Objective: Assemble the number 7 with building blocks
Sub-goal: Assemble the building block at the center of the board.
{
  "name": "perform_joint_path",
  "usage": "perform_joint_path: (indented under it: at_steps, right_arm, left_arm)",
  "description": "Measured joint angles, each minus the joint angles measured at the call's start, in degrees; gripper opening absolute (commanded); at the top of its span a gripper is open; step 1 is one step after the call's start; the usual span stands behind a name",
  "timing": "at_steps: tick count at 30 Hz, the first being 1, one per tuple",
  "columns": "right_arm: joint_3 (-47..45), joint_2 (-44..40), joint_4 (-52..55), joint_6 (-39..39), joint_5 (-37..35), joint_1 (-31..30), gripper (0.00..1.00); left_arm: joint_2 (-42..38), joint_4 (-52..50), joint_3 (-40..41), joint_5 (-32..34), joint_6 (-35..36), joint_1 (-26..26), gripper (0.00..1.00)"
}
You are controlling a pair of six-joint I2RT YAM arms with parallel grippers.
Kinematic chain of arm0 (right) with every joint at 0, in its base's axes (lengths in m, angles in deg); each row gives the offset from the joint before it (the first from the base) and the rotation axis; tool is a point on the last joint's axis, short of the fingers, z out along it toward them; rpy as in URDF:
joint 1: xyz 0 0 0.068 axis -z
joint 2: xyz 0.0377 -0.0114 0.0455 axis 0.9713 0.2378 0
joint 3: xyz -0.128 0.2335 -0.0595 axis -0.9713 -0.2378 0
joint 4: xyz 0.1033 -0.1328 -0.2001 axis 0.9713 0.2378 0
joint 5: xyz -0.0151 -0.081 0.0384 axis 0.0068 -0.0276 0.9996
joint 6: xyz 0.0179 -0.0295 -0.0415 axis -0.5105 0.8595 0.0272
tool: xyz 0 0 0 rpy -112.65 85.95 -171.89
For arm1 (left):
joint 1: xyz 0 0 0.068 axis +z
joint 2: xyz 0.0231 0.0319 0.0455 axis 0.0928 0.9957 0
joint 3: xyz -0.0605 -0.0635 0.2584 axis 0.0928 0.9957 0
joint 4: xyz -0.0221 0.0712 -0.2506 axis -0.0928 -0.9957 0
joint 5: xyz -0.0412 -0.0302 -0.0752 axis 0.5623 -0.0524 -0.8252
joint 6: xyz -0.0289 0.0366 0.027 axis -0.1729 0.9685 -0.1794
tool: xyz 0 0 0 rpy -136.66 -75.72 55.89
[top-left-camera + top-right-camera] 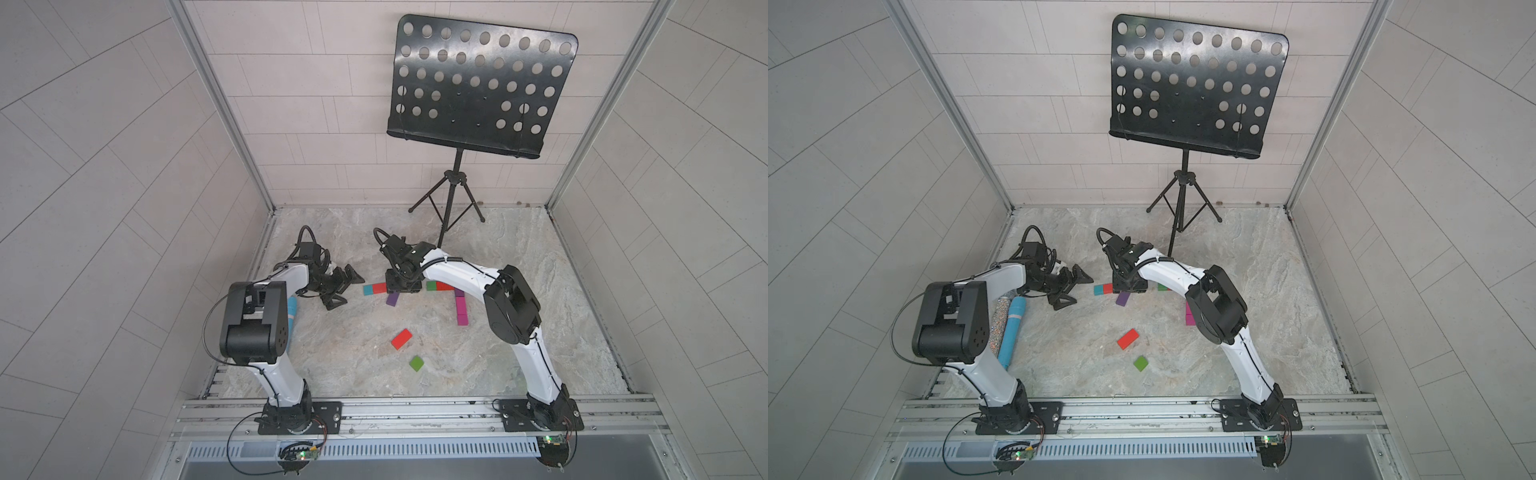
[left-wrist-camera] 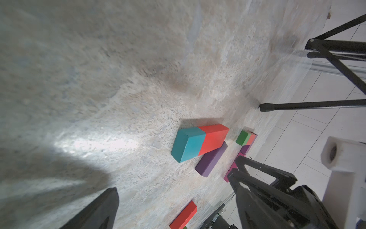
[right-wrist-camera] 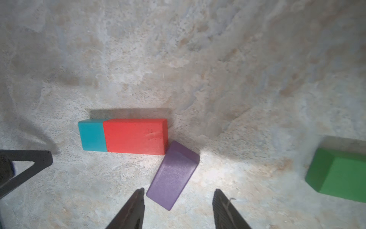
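Both top views: number 7 (image 1: 460, 308) looks half-built, a green-red bar meeting a magenta stem beside the right arm. Teal block (image 1: 368, 289) and red block (image 1: 379, 287) lie further left, and a spare red block (image 1: 1128, 338) sits well apart. Left gripper (image 1: 347, 289) gapes wide, empty.

Left wrist: purple block (image 2: 212, 160) askew, corner against the red block.

Right wrist: right gripper (image 3: 179, 190) half-spread, straddling the purple block's end, not clamped. Looks like the pick-up step. Next: drop, match the skew, squeeze without shoving the red block.

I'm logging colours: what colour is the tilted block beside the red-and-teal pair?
The tilted block is purple, clearest in the right wrist view.
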Motion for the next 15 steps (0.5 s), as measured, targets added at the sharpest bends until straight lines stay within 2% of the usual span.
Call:
perform_joint_path:
  at_steps: [15]
  right_arm:
    - [4.98,2.71,4.37,-2.45,0.52,-0.96,0.57]
  left_arm:
    - [0.55,1.73,-0.63,0.02,-1.42,-1.01,1.00]
